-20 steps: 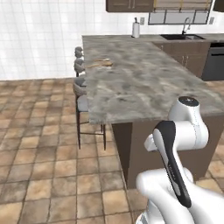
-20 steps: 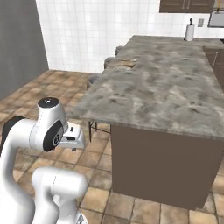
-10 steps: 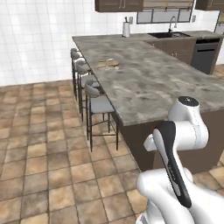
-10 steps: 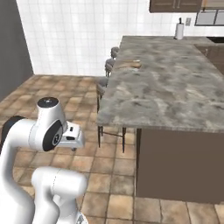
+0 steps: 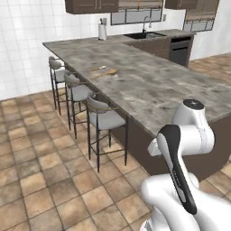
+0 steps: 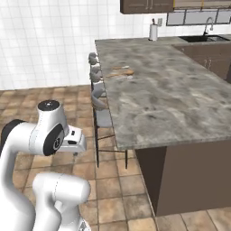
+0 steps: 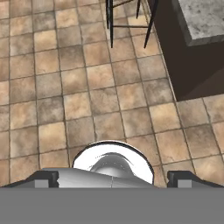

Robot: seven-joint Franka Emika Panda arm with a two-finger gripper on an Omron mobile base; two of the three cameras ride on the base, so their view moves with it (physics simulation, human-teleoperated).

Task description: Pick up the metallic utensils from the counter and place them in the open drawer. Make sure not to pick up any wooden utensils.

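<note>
Currently the two-finger gripper [image 7: 112,179] hangs fully open and empty above the brown floor tiles [image 7: 78,105]. Approach step: tan wooden utensils [image 5: 104,72] lie far along the grey marbled counter [image 5: 149,90]; the knife cannot be made out, so the base probably needs to drive closer.

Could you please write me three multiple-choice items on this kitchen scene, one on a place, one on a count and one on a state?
1. Where do the wooden utensils lie?
A. on the floor
B. on the counter, above the stools
C. in the sink

2. How many stools stand along the counter?
A. one
B. three
C. five

3. How do the gripper fingers stand?
A. wide apart, empty
B. shut on a spoon
C. shut on a knife

Key: 1 B, tan pieces rest on the stone top; 2 B, three grey seats in a row; 3 A, the hand view shows floor tiles between the tips.
</note>
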